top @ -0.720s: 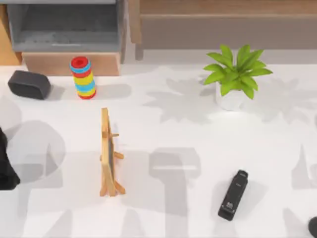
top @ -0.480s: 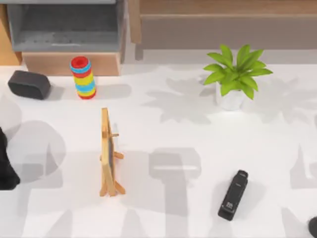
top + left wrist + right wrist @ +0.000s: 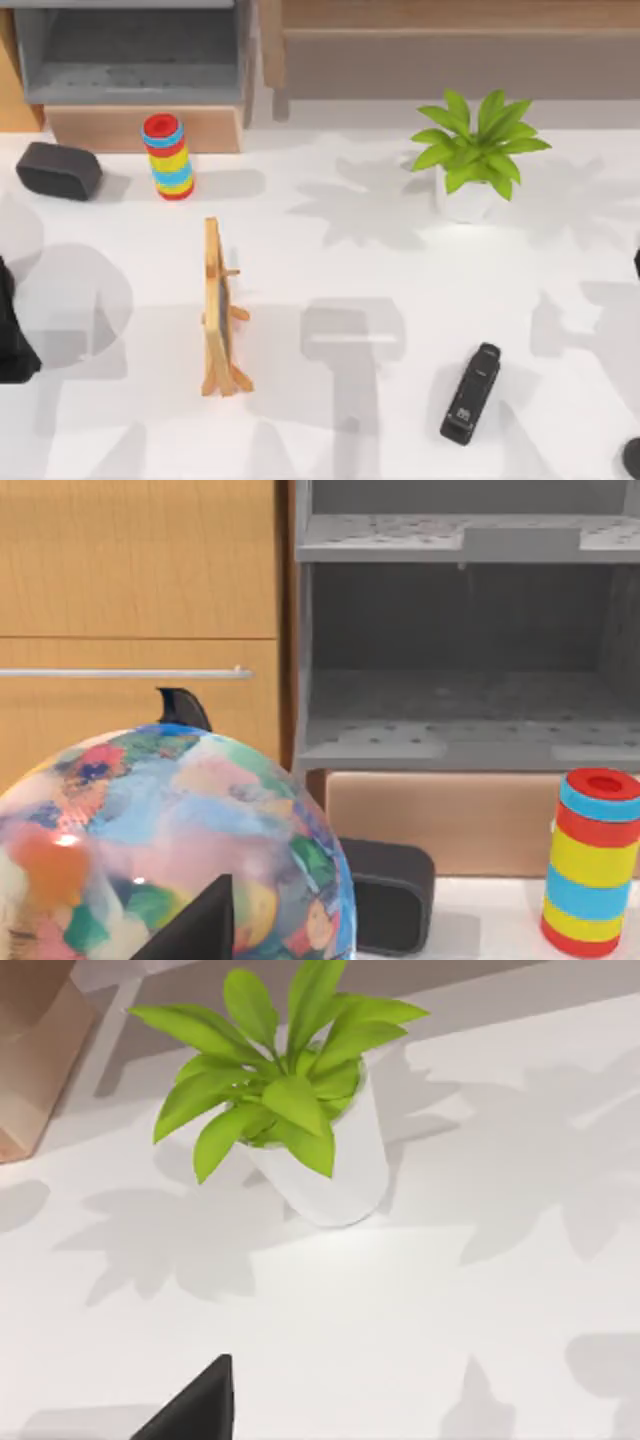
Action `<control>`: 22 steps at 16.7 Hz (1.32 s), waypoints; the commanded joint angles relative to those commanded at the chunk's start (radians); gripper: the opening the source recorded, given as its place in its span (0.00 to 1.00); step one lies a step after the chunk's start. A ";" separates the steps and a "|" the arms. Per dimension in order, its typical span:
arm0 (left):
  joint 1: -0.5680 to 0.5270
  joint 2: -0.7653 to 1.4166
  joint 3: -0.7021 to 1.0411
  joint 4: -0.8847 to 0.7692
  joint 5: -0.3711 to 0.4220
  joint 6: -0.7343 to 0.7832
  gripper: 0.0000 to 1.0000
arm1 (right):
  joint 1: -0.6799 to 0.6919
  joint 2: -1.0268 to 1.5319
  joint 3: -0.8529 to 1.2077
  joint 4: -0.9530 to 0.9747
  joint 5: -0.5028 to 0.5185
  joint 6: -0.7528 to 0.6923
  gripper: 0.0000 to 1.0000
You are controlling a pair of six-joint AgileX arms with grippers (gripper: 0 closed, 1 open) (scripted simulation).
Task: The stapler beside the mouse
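The stapler is a slim black bar with small white marks near its lower end. It lies flat and slanted on the white table, at the front right. A black rounded thing is cut by the top view's bottom right corner, right of the stapler; I cannot tell whether it is the mouse. A dark sliver of my right arm shows at the right edge, well above the stapler. My left arm sits at the left edge. One dark fingertip shows in the right wrist view, above bare table.
A potted green plant stands at the back right. A small wooden easel stands left of centre. At the back left are a striped ring tower, a wide black rounded block and a grey shelf. A colourful globe is close before my left wrist.
The arm shadows at the table's right side have shifted left, and a dark bit of my right arm has come in at the right edge. The stapler has not moved.
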 joint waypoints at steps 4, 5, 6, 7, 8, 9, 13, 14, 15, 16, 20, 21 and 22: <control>0.000 0.000 0.000 0.000 0.000 0.000 1.00 | 0.152 0.376 0.249 -0.198 -0.004 0.244 1.00; 0.000 0.000 0.000 0.000 0.000 0.000 1.00 | 0.187 0.476 0.312 -0.248 -0.005 0.306 1.00; 0.000 0.000 0.000 0.000 0.000 0.000 1.00 | 0.220 0.576 0.373 -0.298 -0.007 0.367 1.00; 0.000 0.000 0.000 0.000 0.000 0.000 1.00 | 0.251 0.675 0.434 -0.347 -0.008 0.425 1.00; 0.000 0.000 0.000 0.000 0.000 0.000 1.00 | 0.278 0.772 0.492 -0.394 -0.009 0.479 1.00; 0.000 0.000 0.000 0.000 0.000 0.000 1.00 | 0.303 0.864 0.546 -0.439 -0.010 0.530 1.00; 0.000 0.000 0.000 0.000 0.000 0.000 1.00 | 0.369 1.151 0.721 -0.587 -0.011 0.688 1.00; 0.000 0.000 0.000 0.000 0.000 0.000 1.00 | 0.378 1.198 0.751 -0.613 -0.010 0.713 1.00; 0.000 0.000 0.000 0.000 0.000 0.000 1.00 | 0.385 1.234 0.775 -0.634 -0.010 0.733 1.00; 0.000 0.000 0.000 0.000 0.000 0.000 1.00 | 0.389 1.259 0.792 -0.649 -0.010 0.747 1.00; 0.000 0.000 0.000 0.000 0.000 0.000 1.00 | 0.392 1.278 0.806 -0.660 -0.009 0.756 1.00; 0.000 0.000 0.000 0.000 0.000 0.000 1.00 | 0.392 1.278 0.806 -0.660 -0.009 0.756 1.00; 0.000 0.000 0.000 0.000 0.000 0.000 1.00 | 0.387 1.275 0.802 -0.658 -0.009 0.755 1.00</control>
